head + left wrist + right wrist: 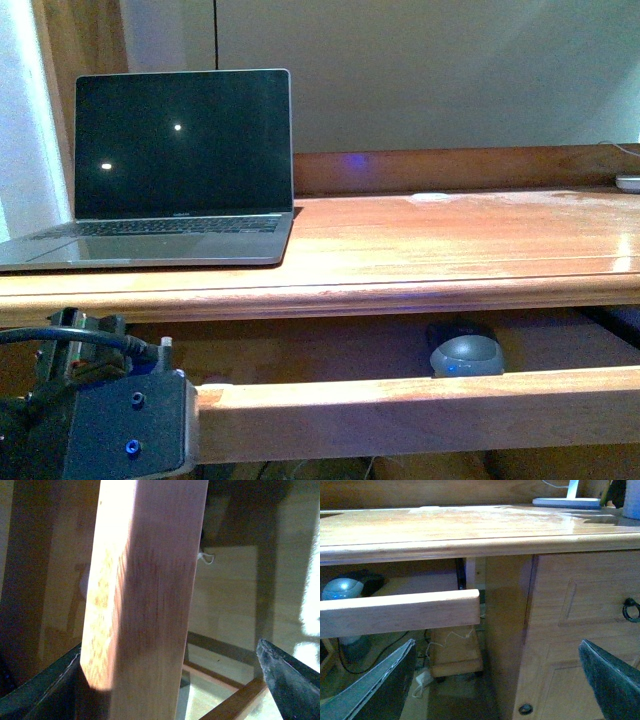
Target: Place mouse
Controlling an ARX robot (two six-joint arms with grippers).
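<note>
The mouse [466,357] lay in the tray [550,345] under the desk [450,240]. Our left jaws stood open astride its front rail [420,412]; our right jaws gaped empty.

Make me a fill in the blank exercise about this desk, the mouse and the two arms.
1. The mouse lies in the ___ below the desktop.
2. The laptop on the desktop has its lid ___.
3. The left end effector has the ___ front rail between its fingers.
4. The right end effector is open and holds ___.
Missing words: drawer; open; wooden; nothing.
</note>
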